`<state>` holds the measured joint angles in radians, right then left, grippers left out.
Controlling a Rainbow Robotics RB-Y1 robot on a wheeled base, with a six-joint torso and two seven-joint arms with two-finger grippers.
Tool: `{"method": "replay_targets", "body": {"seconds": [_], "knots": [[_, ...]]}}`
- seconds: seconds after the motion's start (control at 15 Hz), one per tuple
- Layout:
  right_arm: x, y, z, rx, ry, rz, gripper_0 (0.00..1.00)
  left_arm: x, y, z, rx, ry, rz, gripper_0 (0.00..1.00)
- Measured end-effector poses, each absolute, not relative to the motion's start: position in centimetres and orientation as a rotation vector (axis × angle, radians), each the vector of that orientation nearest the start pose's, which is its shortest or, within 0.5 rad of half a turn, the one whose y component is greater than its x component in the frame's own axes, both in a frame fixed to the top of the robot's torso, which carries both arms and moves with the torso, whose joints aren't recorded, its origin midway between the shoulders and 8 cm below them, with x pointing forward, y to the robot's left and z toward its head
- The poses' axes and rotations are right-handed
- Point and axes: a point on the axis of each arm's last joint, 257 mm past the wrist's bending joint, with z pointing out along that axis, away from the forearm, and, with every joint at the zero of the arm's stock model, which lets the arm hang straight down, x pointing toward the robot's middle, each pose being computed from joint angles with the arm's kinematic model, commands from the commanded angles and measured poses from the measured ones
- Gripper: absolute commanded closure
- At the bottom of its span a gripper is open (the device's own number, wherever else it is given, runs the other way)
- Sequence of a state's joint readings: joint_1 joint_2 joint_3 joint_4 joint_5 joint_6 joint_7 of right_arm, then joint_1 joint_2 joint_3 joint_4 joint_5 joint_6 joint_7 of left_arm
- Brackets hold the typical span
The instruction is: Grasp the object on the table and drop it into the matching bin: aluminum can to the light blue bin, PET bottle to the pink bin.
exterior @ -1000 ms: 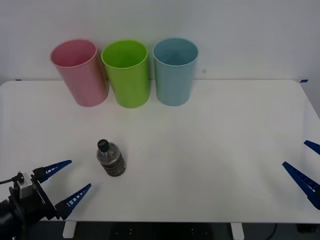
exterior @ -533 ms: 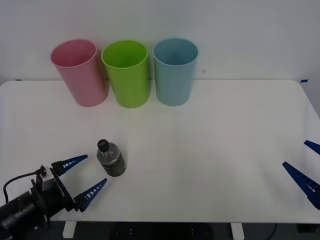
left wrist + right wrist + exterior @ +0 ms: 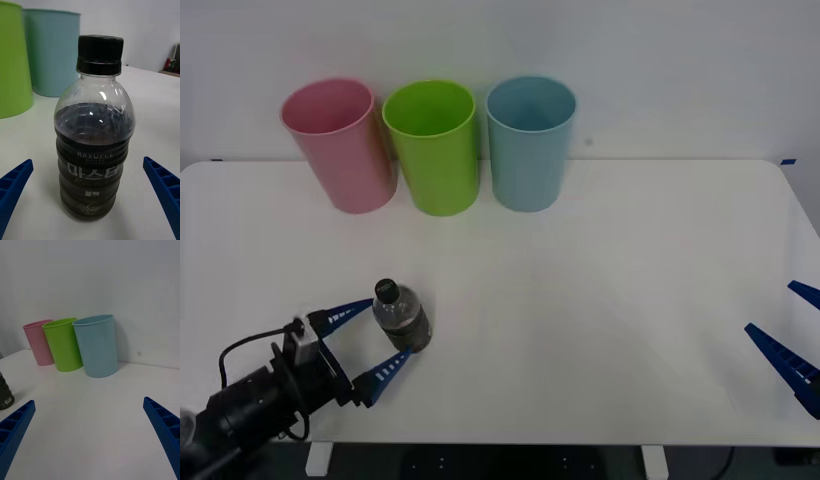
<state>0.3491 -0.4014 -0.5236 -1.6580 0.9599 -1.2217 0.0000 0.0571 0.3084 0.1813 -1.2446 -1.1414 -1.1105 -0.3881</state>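
Note:
A small clear PET bottle [image 3: 402,318] with a black cap and dark lower body stands upright on the white table [image 3: 600,260], front left. My left gripper [image 3: 376,338] is open, its blue fingers reaching either side of the bottle's base; the left wrist view has the bottle [image 3: 95,131] centred between the fingertips. At the table's far edge stand the pink bin [image 3: 340,145] and the light blue bin [image 3: 529,142]. My right gripper [image 3: 792,335] rests open at the table's right edge, and its wrist view catches the bottle [image 3: 4,393] at the edge of the picture.
A lime green bin [image 3: 433,146] stands between the pink and light blue ones, all three close together against the white wall. The right wrist view shows the same row: pink bin [image 3: 38,342], green bin [image 3: 63,344], blue bin [image 3: 96,345].
My left gripper has advanced forward and rightward across the table, from the front left corner to the bottle, so its open fingers now flank it. The bottle and the right arm have not moved.

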Motion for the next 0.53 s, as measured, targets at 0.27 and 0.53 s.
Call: {"method": "replay_targets", "body": {"seconds": [0.27, 0.53], "knots": [[34.2, -33.0, -16.9, -0.465, 1.441, 0.567, 0.00, 42.3, 19.2, -30.1, 0.714, 1.488, -0.584, 0.00], [34.2, -33.0, -16.9, -0.465, 1.441, 0.567, 0.00, 43.1, 18.2, -30.1, 0.719, 1.488, -0.572, 0.00]]}}
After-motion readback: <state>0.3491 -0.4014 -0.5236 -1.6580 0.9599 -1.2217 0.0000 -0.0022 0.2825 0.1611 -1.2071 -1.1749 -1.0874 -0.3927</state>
